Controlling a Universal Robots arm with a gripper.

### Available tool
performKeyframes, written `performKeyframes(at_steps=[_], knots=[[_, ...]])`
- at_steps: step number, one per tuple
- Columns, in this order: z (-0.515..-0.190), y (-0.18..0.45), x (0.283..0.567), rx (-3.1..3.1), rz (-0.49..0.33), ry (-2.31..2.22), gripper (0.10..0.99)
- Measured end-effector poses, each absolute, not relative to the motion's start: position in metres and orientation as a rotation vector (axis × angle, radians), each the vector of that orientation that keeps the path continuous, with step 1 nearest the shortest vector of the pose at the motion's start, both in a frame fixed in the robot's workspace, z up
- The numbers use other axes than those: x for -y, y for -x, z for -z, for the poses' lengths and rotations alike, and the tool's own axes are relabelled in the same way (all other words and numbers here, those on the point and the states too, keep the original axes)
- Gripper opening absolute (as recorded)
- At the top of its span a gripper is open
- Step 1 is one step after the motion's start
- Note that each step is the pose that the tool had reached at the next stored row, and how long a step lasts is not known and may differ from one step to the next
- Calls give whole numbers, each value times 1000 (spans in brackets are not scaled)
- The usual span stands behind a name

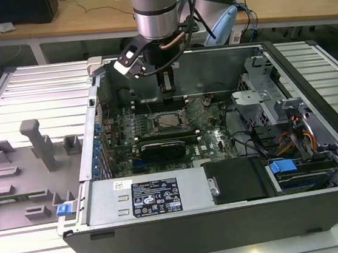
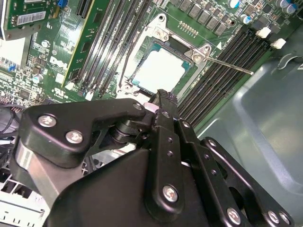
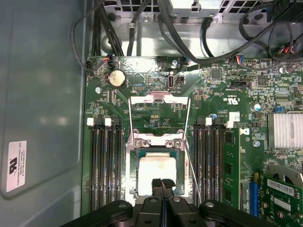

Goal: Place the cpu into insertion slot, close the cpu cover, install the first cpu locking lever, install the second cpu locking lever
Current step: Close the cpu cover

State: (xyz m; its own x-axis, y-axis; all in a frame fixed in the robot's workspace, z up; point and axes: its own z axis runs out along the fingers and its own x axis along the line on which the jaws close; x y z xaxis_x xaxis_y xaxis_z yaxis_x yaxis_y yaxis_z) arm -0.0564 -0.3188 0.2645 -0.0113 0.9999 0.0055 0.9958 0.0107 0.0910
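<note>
The cpu (image 3: 156,170) (image 2: 161,71) lies flat in the insertion slot (image 3: 131,165), its silver top facing up. It sits on the green board in the middle of the open case (image 1: 168,121). The cpu cover (image 3: 158,98) looks tilted up from its hinge brackets at the socket's far edge, with board showing through its window. A thin wire locking lever (image 3: 193,175) (image 2: 232,66) sticks out loose along one side of the socket. My gripper (image 3: 161,182) (image 2: 163,96) (image 1: 168,89) is shut with nothing between its fingers. It points down just above the cpu's near edge.
Long black memory slots (image 3: 106,170) (image 3: 210,165) flank the socket on both sides. The grey case wall (image 3: 42,94) is close by, and cable bundles (image 3: 189,28) run beyond the board. A black card (image 1: 162,145) lies in front of the socket. A grey fixture tray (image 1: 26,161) stands outside the case.
</note>
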Motion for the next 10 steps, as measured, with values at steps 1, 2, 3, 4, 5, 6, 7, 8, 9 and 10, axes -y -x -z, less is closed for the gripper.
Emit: performKeyframes(at_steps=[1, 2, 3, 4, 5, 6, 7, 8, 9, 10], knots=[[-265, 56, 319, -2190, -106, -2166, 106], [-265, 56, 319, -2190, -106, -2166, 106], [-265, 56, 319, -2190, -106, -2166, 106], [-265, 56, 319, -2190, -106, -2166, 106], [-265, 56, 319, -2190, -106, -2166, 106], [-265, 56, 319, -2190, -106, -2166, 106], [-265, 56, 319, -2190, -107, -2166, 106], [-265, 56, 319, -2190, -107, -2166, 106], [-265, 54, 319, -2190, -106, -2166, 106], [-265, 50, 319, -2190, -106, -2166, 106]])
